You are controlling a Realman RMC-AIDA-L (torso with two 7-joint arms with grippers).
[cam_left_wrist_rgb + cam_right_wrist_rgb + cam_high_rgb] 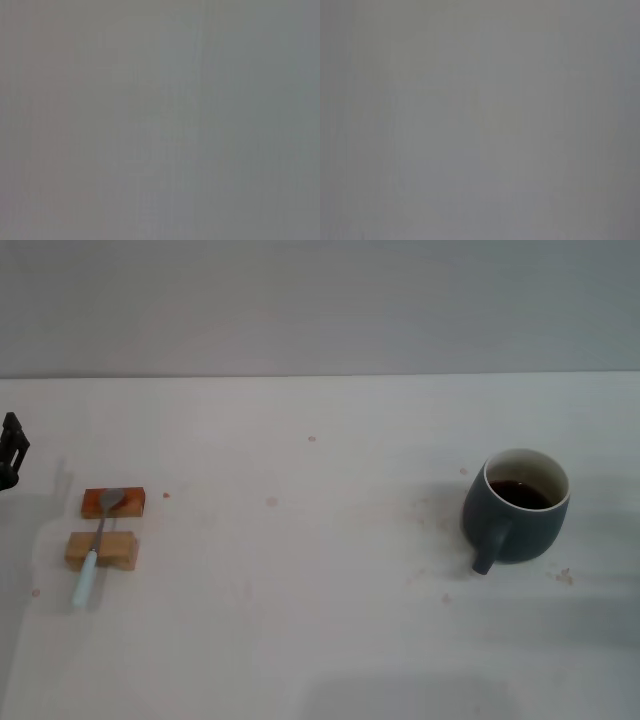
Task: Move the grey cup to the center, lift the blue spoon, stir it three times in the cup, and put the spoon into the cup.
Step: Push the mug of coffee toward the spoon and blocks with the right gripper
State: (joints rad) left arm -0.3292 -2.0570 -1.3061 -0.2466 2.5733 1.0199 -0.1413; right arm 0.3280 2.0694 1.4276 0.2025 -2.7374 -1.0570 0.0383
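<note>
On the table's [320, 640] right side: the grey cup [516, 505], upright, dark liquid inside, handle toward me for gripping. Far left: the blue spoon [96, 555], propped across two blocks [101, 549], so pickable. My left gripper [10, 450] at the edge; finger opening indiscernible. Right gripper unseen.

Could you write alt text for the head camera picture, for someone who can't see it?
A white table holds a grey cup of dark liquid at right, handle toward the camera. At left, a blue spoon lies across an orange-brown block and a tan wooden block. The left gripper peeks in at the left edge.
</note>
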